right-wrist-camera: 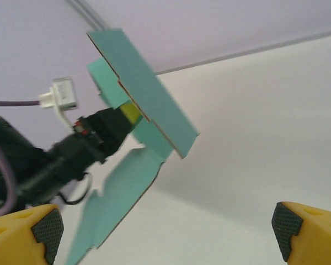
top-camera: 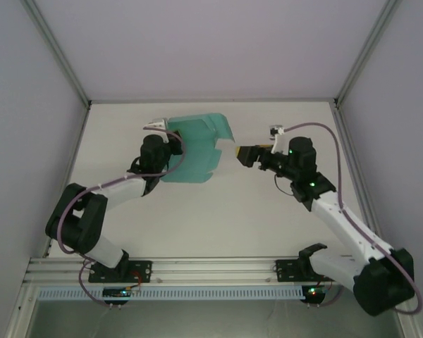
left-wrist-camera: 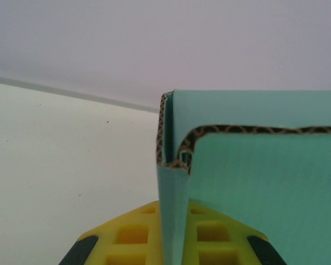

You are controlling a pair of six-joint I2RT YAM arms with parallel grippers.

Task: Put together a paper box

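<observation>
Paper box (top-camera: 194, 151) being held up, upper centre of the top view.
The teal card, partly folded, is being clamped along one edge by the left gripper (left-wrist-camera: 174, 234); the right gripper (top-camera: 241, 155) is being held wide apart just right of it, untouching.

A white table (top-camera: 218, 218) sits between pale lilac-grey walls (top-camera: 197, 42) — grey metal posts (top-camera: 56, 53) rise at the back corners, and a silver slotted rail (top-camera: 211, 267) spans the near edge.
</observation>
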